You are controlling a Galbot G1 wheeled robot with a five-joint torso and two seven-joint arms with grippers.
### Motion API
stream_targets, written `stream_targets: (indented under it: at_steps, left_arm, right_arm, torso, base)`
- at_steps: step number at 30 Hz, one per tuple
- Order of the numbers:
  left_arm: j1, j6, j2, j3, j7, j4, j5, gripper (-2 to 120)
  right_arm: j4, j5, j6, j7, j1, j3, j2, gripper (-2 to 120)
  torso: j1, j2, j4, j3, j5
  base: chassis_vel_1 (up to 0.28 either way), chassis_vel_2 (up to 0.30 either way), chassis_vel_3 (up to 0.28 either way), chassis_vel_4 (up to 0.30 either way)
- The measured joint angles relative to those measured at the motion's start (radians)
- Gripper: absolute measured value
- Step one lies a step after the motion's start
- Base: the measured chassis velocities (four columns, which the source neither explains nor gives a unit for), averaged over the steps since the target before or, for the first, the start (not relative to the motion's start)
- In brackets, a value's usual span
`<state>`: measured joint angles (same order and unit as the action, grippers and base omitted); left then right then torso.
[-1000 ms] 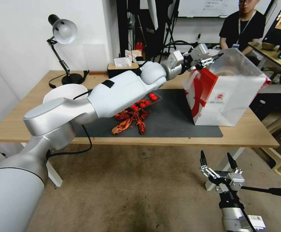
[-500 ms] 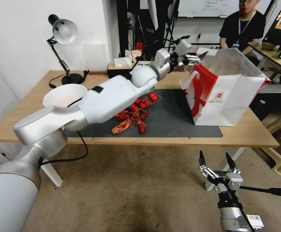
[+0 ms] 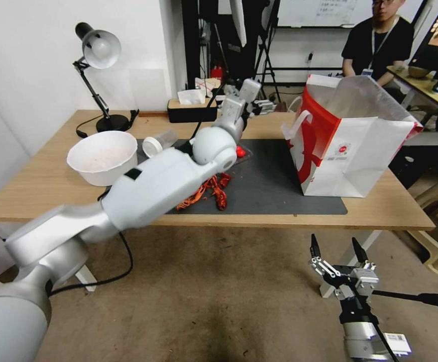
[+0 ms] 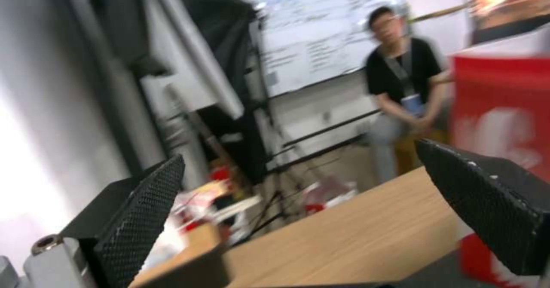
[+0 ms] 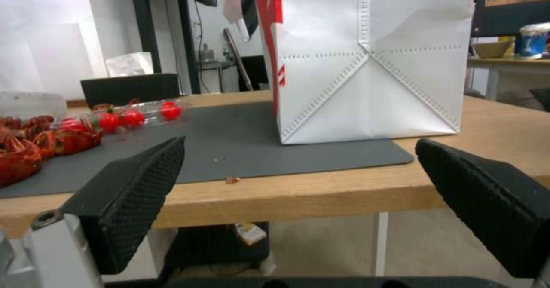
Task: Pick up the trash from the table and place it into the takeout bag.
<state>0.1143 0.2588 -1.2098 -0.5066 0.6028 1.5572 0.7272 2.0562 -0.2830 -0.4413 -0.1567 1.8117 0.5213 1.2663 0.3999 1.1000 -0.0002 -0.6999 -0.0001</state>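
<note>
The takeout bag, white with red side panels, stands open on the right end of the dark mat. My left gripper hangs open and empty above the table's back edge, left of the bag; nothing lies between its fingers. A clear plastic cup with a white lid lies on its side just right of the white bowl. My right gripper stays open and empty below the table's front edge, facing the bag.
Red crayfish shells and a clear tray of cherry tomatoes lie mid-mat, partly hidden by my left arm. A desk lamp and a black tissue box stand along the back edge. A person sits behind the bag.
My left arm has swung left, away from the bag's mouth and back over the table's rear edge, gripper still open. The clear cup has come into sight.
</note>
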Motion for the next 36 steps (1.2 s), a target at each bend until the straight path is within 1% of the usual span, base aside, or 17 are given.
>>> stream_targets:
  at_steps: [1,3,6,9,10,14,15,18,19,22,23,25,26,29,30,32,36]
  left_arm:
    - [0.024,0.005,0.014,0.016,0.022,0.018,-0.007,100]
    - [0.055,0.005,0.032,0.034,0.038,0.037,-0.014,100]
    - [0.096,-0.003,0.057,0.059,0.041,0.058,-0.019,100]
    - [0.206,-0.036,0.124,0.125,0.027,0.113,-0.030,100]
    - [0.206,-0.036,0.124,0.125,0.027,0.113,-0.030,100]
    - [0.390,-0.084,0.194,0.265,-0.022,0.188,-0.063,100]
    - [0.390,-0.084,0.194,0.265,-0.022,0.188,-0.063,100]
    - [0.492,-0.100,0.206,0.344,-0.041,0.227,-0.088,100]
    - [0.492,-0.100,0.206,0.344,-0.041,0.227,-0.088,100]
    - [0.652,-0.129,0.218,0.449,-0.088,0.300,-0.112,100]
    - [0.652,-0.129,0.218,0.449,-0.088,0.300,-0.112,100]
    - [0.772,-0.152,0.228,0.538,-0.114,0.355,-0.137,100]
    - [0.772,-0.152,0.228,0.538,-0.114,0.355,-0.137,100]
    - [0.869,-0.176,0.235,0.615,-0.131,0.401,-0.160,100]
    - [0.869,-0.176,0.235,0.615,-0.131,0.401,-0.160,100]
    - [0.939,-0.203,0.235,0.653,-0.138,0.425,-0.180,100]
    - [1.005,-0.220,0.218,0.693,-0.141,0.442,-0.190,100]
  right_arm:
    - [0.000,0.000,0.000,0.000,0.000,0.000,-0.001,100]
    - [0.000,-0.001,0.000,0.000,0.000,0.001,-0.001,100]
    - [0.000,-0.001,0.000,0.000,0.000,0.001,-0.002,100]
    - [-0.002,-0.002,0.000,-0.001,-0.002,-0.001,-0.002,100]
    - [-0.002,-0.002,0.000,-0.001,-0.002,-0.001,-0.002,100]
    - [0.000,0.001,0.004,-0.001,-0.005,-0.006,-0.003,100]
    - [0.000,0.001,0.004,-0.001,-0.005,-0.006,-0.003,100]
    - [0.003,0.005,0.006,-0.001,-0.006,-0.011,-0.004,100]
    - [0.003,0.005,0.006,-0.001,-0.006,-0.011,-0.004,100]
    - [0.006,0.013,0.007,-0.001,-0.007,-0.022,-0.005,100]
    - [0.006,0.013,0.007,-0.001,-0.007,-0.022,-0.005,100]
    - [0.007,0.014,0.009,-0.001,-0.008,-0.032,-0.012,100]
    - [0.007,0.014,0.009,-0.001,-0.008,-0.032,-0.012,100]
    - [0.010,0.015,0.009,-0.002,-0.002,-0.034,-0.016,100]
    - [0.010,0.015,0.009,-0.002,-0.002,-0.034,-0.016,100]
    - [0.011,0.016,0.008,-0.002,0.000,-0.036,-0.021,100]
    - [0.013,0.016,0.006,-0.002,0.003,-0.037,-0.023,100]
  torso:
    - [0.000,0.000,0.0001,0.000,0.0000]
    - [0.000,0.000,0.0002,0.000,-0.0001]
    - [0.000,0.000,0.0002,0.000,-0.0001]
    - [0.000,0.000,0.0003,0.000,-0.0002]
    - [0.000,0.000,0.0003,0.000,-0.0002]
    - [0.000,0.000,0.0004,0.000,-0.0001]
    - [0.000,0.000,0.0004,0.000,-0.0001]
    - [0.000,0.000,0.0001,0.000,-0.0003]
    - [0.000,0.000,0.0001,0.000,-0.0003]
    - [0.000,0.000,-0.0001,0.000,-0.0003]
    - [0.000,0.000,-0.0001,0.000,-0.0003]
    - [0.000,0.000,0.0006,0.000,-0.0001]
    - [0.000,0.000,0.0006,0.000,-0.0001]
    - [0.000,0.000,-0.0002,0.000,0.0002]
    - [0.000,0.000,-0.0002,0.000,0.0002]
    - [0.000,0.000,0.0003,0.000,0.0001]
    - [0.000,0.000,0.0001,0.000,-0.0001]
  base:
    - [0.000,0.000,0.000,0.000]
    - [0.000,0.000,0.000,0.000]
    - [0.000,0.000,0.000,0.000]
    - [0.000,0.000,0.000,0.000]
    - [0.000,0.000,0.000,0.000]
    - [0.000,0.000,0.000,0.000]
    - [0.000,0.000,0.000,0.000]
    - [0.000,0.000,0.000,0.000]
    - [0.000,0.000,0.000,0.000]
    - [0.000,0.000,0.000,0.000]
    - [0.000,0.000,0.000,0.000]
    - [0.000,0.000,0.000,0.000]
    - [0.000,0.000,0.000,0.000]
    - [0.000,0.000,0.000,0.000]
    - [0.000,0.000,0.000,0.000]
    - [0.000,0.000,0.000,0.000]
    - [0.000,0.000,0.000,0.000]
